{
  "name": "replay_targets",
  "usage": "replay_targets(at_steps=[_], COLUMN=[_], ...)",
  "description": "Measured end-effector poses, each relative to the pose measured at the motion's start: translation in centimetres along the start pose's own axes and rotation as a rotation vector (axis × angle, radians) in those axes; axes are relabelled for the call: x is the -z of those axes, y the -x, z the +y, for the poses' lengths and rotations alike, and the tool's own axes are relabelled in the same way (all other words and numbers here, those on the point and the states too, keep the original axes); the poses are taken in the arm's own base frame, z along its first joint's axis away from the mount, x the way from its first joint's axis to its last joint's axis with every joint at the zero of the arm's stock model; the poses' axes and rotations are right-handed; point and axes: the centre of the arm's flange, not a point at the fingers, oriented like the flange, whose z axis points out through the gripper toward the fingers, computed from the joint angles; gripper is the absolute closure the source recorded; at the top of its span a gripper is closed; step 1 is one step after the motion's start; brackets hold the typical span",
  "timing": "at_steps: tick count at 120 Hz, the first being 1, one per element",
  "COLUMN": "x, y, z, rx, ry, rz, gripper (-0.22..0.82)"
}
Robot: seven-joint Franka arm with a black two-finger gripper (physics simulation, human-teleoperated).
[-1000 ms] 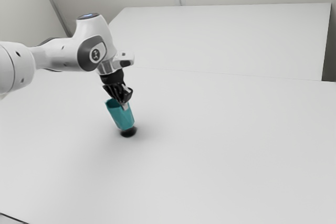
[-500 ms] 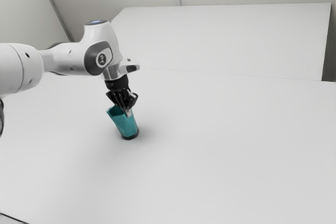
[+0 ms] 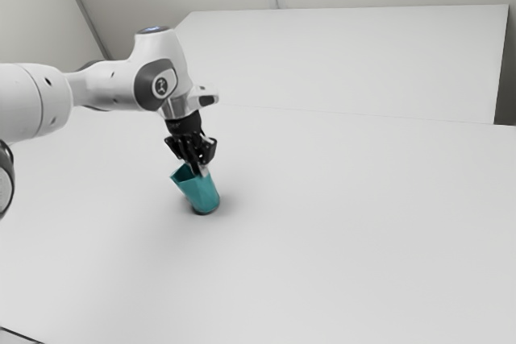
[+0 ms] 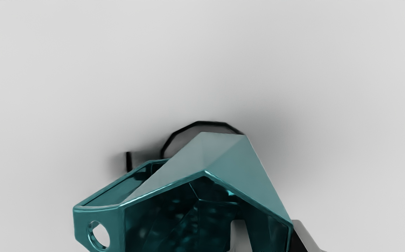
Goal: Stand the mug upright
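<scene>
Claw [image 3: 199, 170] grips tilted teal mug [image 3: 201, 193] by wall, one finger [image 4: 241, 238] inside; dark patch [image 4: 186, 136] on white table [image 3: 347, 231] beneath.

Nothing legible: no words, brand or number can be read. Exterior view: small dark emblem [image 3: 161, 86] sits on a light disc in the dark joint cover [image 3: 143, 90] of the white arm [image 3: 113, 84], too small to make out. Bluish mark [image 3: 153, 29] on the arm's top cap is unreadable too.
</scene>
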Motion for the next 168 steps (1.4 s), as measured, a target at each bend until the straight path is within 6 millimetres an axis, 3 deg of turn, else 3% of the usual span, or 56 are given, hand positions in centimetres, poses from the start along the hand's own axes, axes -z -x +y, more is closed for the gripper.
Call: replay_targets(at_steps=[40,85,104,124,138,152,168], x=[0.1,2.1,6.1,12.0,17.0,19.8,21.4], y=[-0.6,-1.4,-0.1,2.6,3.2,4.3,5.0], z=[0.7,1.7,1.5,0.3,-1.1,-1.7,-1.7], rx=[0.003,0.0,0.0,-0.004,-0.002,-0.015,-0.048], ry=[0.004,0.002,-0.009,-0.032,-0.049,-0.059,-0.064], rz=[-0.012,0.021,0.088,0.163,0.21,0.22,0.215], gripper=[0.4,0.16,0.08,0.03,0.02,0.01,0.01])
